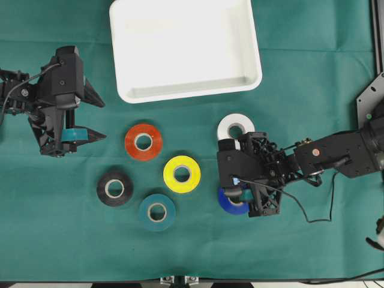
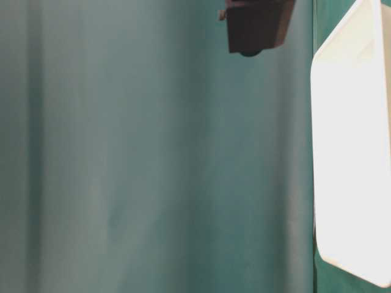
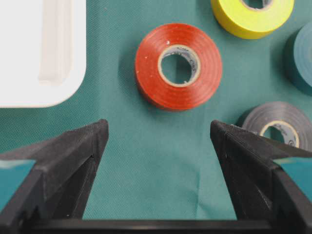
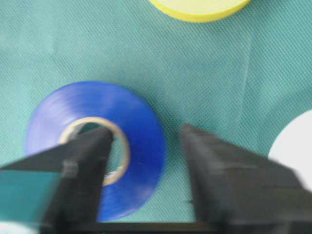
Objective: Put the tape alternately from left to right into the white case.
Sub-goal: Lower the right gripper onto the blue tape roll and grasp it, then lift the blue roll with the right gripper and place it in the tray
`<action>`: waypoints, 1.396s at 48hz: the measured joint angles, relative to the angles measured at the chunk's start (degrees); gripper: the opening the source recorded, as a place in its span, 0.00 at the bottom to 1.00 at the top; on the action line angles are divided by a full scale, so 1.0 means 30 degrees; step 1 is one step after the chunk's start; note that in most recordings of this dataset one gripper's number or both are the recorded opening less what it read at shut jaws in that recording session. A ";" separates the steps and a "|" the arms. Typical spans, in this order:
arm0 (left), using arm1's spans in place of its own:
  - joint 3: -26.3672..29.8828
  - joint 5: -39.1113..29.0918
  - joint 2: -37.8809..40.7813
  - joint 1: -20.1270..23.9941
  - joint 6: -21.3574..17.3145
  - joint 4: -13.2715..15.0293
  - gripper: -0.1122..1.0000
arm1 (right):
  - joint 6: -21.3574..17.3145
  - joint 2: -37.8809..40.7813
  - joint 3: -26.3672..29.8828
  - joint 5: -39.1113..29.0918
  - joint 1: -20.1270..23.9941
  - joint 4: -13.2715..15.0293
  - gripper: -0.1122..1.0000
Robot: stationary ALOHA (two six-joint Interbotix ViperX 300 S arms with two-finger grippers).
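Several rolls of tape lie on the green cloth: red (image 1: 143, 142), yellow (image 1: 182, 174), black (image 1: 114, 188), teal (image 1: 157, 212), white (image 1: 235, 126) and blue (image 1: 227, 205). The white case (image 1: 180, 93) stands empty at the back. My right gripper (image 4: 146, 134) is down over the blue roll (image 4: 87, 102). One finger is inside its core and the other is outside its wall, a small gap away. My left gripper (image 3: 158, 126) hangs open and empty, short of the red roll (image 3: 178, 66).
The case's corner (image 3: 39, 58) lies ahead and slightly to the right of the left gripper. Yellow (image 3: 253, 17), teal (image 3: 302, 58) and black (image 3: 280, 122) rolls sit in front of the red one. The white roll (image 4: 295, 146) is close to the right gripper's outer finger.
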State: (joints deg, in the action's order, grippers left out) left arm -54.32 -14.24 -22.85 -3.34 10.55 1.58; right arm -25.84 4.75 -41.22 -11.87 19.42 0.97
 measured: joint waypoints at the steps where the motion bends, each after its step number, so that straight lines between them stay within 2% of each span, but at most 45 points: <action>1: 0.0000 0.0000 0.0000 0.0029 -0.0029 0.0000 0.50 | 0.0000 0.0000 0.0029 0.0000 0.0000 0.0000 0.40; 3: 0.0000 0.0000 0.0000 0.0000 -0.0029 0.0000 0.50 | 0.0000 0.0000 0.0029 0.0000 0.0000 0.0000 0.35; 23: 0.0000 0.0000 0.0000 0.0000 0.0000 0.0000 0.50 | 0.0000 -0.0703 0.0029 -0.0176 0.0000 0.0000 0.35; 43: 0.0000 0.0000 0.0000 0.0000 -0.0029 0.0000 0.50 | -0.0029 -0.4336 0.0029 -0.0820 -0.0029 0.0000 0.35; 60: 0.0000 0.0000 0.0000 0.0000 -0.0029 0.0000 0.50 | -0.0029 -0.4482 0.0029 -0.0732 0.0000 0.0000 0.35; 67: 0.0000 0.0000 0.0000 0.0000 0.0000 0.0000 0.50 | 0.0029 -0.4482 0.0029 -0.0645 -0.0586 0.0117 0.35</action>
State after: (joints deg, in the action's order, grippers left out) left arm -54.32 -14.24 -22.85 -3.34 10.55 1.58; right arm -25.75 -8.70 -41.13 -13.80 17.67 1.32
